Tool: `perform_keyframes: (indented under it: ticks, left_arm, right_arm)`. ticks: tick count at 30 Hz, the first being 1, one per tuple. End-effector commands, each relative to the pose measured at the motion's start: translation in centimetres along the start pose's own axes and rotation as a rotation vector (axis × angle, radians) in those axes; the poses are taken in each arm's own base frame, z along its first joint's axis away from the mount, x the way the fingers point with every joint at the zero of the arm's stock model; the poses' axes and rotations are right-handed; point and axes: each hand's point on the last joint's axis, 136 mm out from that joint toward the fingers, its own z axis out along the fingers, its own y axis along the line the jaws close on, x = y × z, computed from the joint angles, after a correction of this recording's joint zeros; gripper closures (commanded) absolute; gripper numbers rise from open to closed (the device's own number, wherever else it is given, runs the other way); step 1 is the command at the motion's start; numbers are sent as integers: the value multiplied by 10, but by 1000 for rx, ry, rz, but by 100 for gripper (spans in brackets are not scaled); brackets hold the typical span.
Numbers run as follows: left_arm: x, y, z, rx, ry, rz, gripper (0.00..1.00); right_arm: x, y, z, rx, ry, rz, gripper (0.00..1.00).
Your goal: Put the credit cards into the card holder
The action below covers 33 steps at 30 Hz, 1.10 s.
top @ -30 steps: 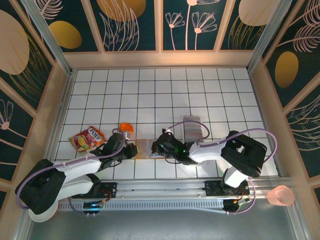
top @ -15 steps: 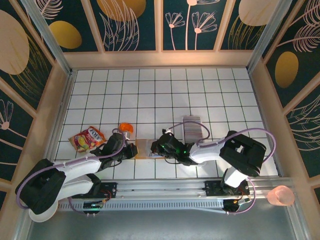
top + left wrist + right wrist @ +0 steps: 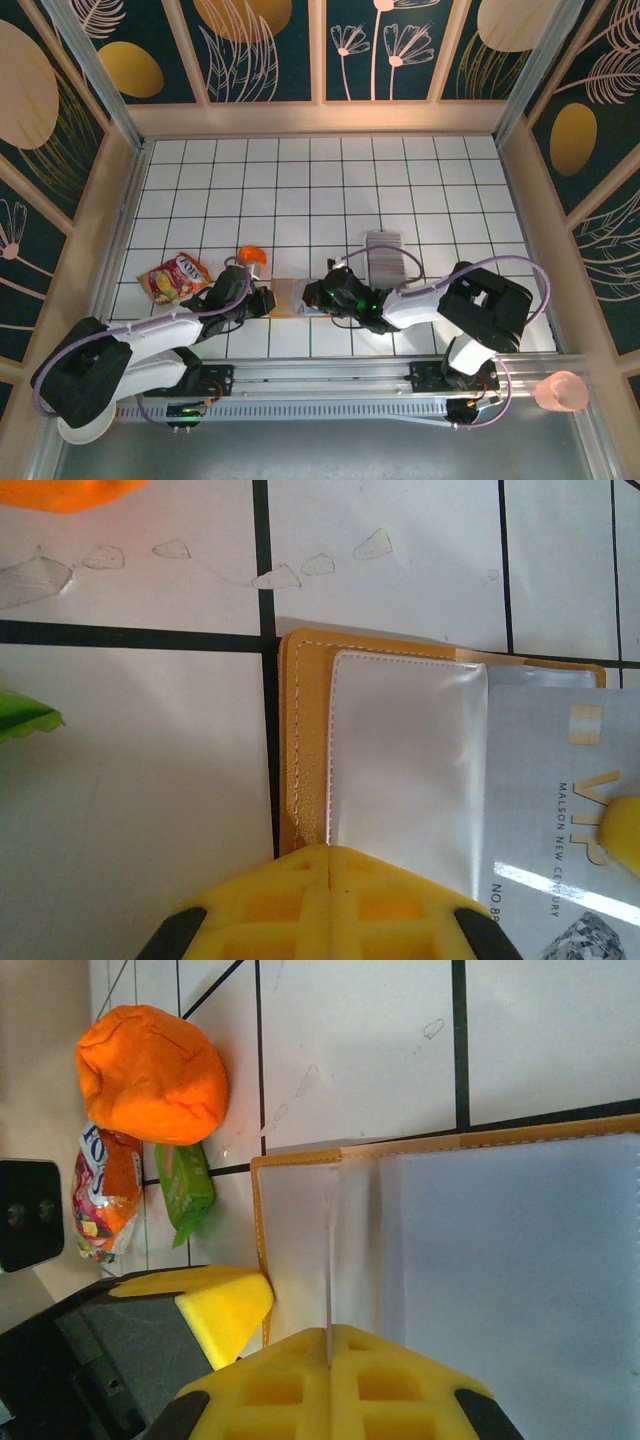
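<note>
pads on the left gripper are pressed flat together with nothing between them. its tip sits at the near edge of the card holder, probably to pin the thing open so it can't slide. right gripper is closed up too, its tip pinching a vip card that stands up with one edge meeting the pale pocket. holder lies opened out on the table between both arms. rest of the credit cards stand in a row just behind the right arm. orange lump and snack packet sit off to the side, out of play.
</note>
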Motion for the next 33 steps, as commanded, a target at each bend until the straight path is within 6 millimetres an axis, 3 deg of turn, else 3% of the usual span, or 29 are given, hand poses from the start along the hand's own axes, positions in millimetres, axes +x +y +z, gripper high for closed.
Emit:
perform_keyframes:
  ticks: [1,21,33]
  left_arm:
    - [19,24,2,-82,56,-6,100]
    - [19,25,2,-84,60,-9,100]
    - [19,30,1,-109,58,-7,100]
  right_arm:
    - [-1,8,0,-68,2,47,100]
    - [4,-2,9,-1,27,103,100]
    - [2,15,7,-140,9,86,100]
